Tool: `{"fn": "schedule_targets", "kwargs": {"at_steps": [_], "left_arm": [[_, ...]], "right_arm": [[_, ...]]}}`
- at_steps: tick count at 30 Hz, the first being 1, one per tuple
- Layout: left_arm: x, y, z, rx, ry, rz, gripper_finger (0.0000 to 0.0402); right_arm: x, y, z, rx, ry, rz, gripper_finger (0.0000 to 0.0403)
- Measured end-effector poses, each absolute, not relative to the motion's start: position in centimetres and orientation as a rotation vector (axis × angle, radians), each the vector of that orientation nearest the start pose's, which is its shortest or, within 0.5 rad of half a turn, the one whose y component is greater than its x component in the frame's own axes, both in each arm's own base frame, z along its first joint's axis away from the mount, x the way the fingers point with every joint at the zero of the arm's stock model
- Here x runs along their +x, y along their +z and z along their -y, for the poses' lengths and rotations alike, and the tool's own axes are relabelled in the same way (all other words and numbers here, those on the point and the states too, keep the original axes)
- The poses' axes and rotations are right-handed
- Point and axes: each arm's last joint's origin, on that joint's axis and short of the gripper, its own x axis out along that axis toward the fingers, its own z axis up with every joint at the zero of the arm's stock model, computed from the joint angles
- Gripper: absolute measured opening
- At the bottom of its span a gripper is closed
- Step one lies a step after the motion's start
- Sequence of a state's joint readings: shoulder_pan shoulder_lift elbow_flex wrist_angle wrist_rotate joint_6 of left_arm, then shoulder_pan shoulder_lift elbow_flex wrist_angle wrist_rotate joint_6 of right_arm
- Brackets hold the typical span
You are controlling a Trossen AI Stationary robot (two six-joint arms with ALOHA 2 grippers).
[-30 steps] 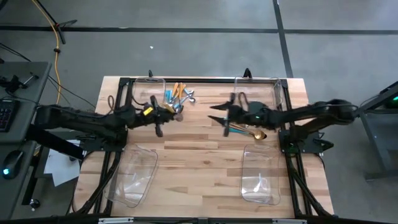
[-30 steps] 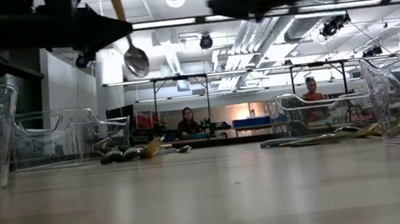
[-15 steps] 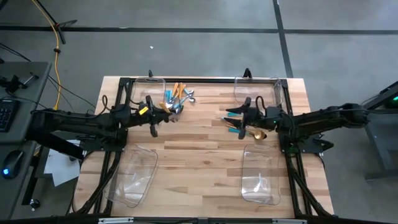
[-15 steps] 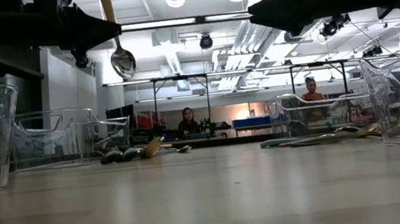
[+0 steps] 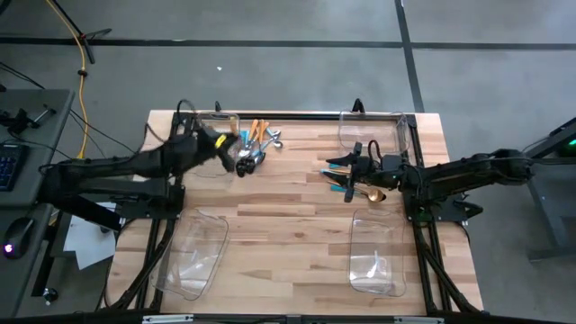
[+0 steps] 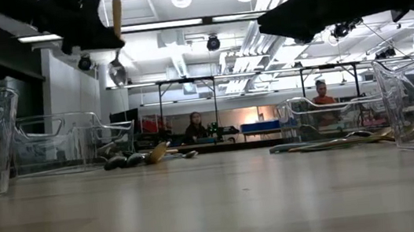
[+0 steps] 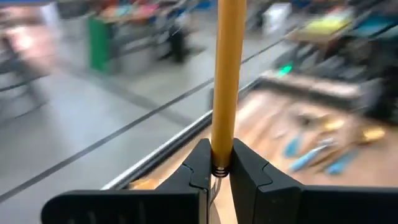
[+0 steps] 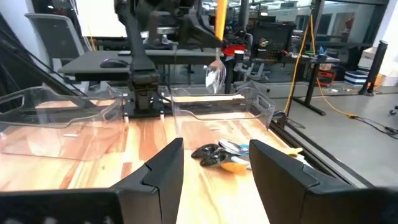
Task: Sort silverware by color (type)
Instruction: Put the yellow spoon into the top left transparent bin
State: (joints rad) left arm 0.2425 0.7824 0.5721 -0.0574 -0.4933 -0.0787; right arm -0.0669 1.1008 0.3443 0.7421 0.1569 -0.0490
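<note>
An orange-handled spoon (image 7: 225, 81) is clenched by the left gripper (image 7: 217, 169) above the empty far-left bin (image 5: 209, 135); the right gripper (image 8: 214, 163) is spread, grasping nothing.

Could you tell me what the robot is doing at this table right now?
It is sorting cutlery. The left hand is shut on an orange-handled silver spoon, holding it in the air near the clear plastic bin at the table's far left. The right hand hangs open over the table, above a small group of teal and gold pieces. A mixed pile lies beside the left bin.
</note>
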Motion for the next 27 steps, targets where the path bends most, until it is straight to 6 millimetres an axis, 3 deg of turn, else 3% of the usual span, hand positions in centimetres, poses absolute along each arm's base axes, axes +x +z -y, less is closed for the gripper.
{"fn": "schedule_targets", "kwargs": {"at_steps": [4,8,13,27], "left_arm": [[16.0,29.0,-6.9,-0.102,0.889,-0.445,0.0016],[15.3,29.0,-8.3,-0.192,1.004,-0.594,0.0016],[14.9,27.0,-10.1,-0.309,1.076,-0.765,0.0016],[14.7,21.4,-15.0,-0.584,1.019,-1.151,0.002]], "right_arm": [[21.5,21.3,2.0,-0.04,-0.241,-0.023,0.0167],[21.5,21.3,2.0,0.0,-0.241,-0.02,0.0167],[21.5,21.2,2.0,0.026,-0.242,-0.017,0.0167],[21.5,21.3,2.0,0.052,-0.242,-0.013,0.0168]]}}
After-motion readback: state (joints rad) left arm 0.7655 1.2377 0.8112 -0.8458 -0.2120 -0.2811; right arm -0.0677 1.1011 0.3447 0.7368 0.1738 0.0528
